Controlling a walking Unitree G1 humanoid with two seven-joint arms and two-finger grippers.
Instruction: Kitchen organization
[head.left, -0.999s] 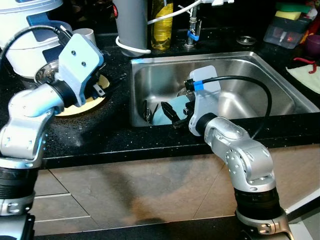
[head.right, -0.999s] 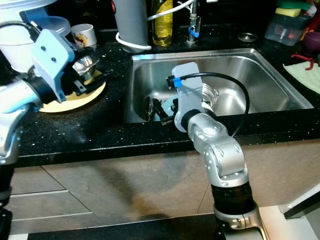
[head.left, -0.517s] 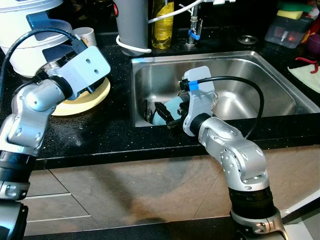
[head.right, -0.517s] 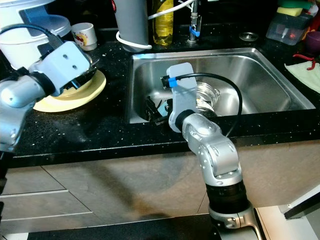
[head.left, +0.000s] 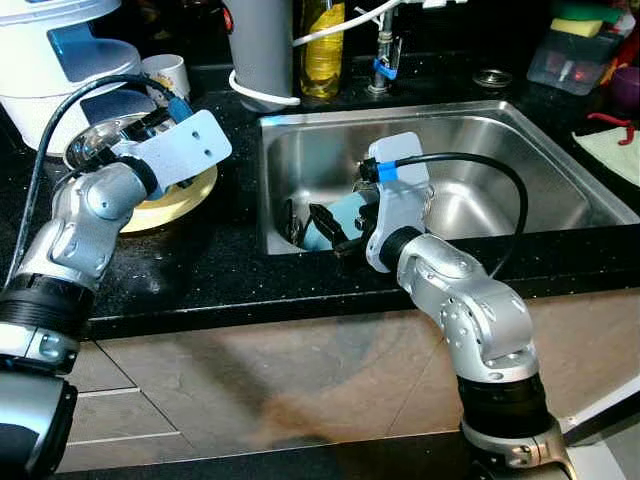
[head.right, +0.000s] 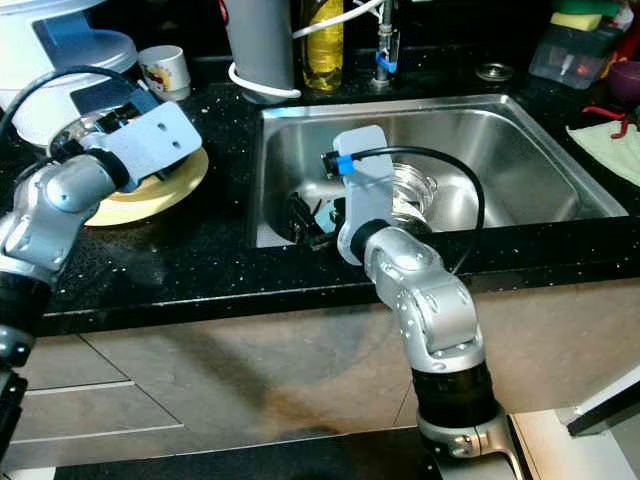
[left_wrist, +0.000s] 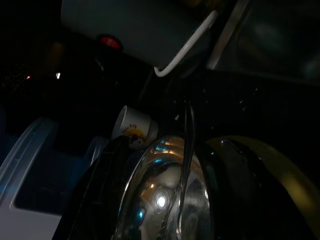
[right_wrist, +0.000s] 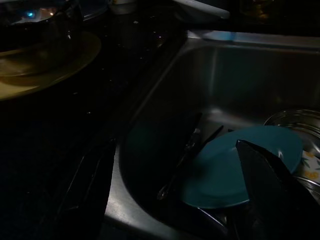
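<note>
The left gripper (left_wrist: 165, 200) is over at the counter, its 2 black fingers spread around a shiny steel bowl (left_wrist: 160, 200) that sits over a yellow plate (head.left: 175, 195) beside the sink (head.left: 540, 130); whether the fingers actually press on the bowl or only flank it I can't make out. A small white mug (head.left: 165, 72) and big white plastic tubs stand just behind, close enough that a careless lift or swing could knock the mug over. The right gripper (right_wrist: 170, 195) hovers just above the sink's front edge with its fingers parted wide and nothing between them, aimed at a teal plate (right_wrist: 240, 167) lying in the basin. Dark cutlery (right_wrist: 187, 152) lies against the plate's edge, and a glass bowl (right_wrist: 295, 122) sits just behind it. That seems to me the riskiest spot: the plate lies tilted against other dishes, so a finger may skid over the rim instead of getting under it, shove the plate into the glass bowl, or snag the cutlery and drag it along. If the steel bowl is only loosely held, it could slip and clatter onto the yellow plate.
</note>
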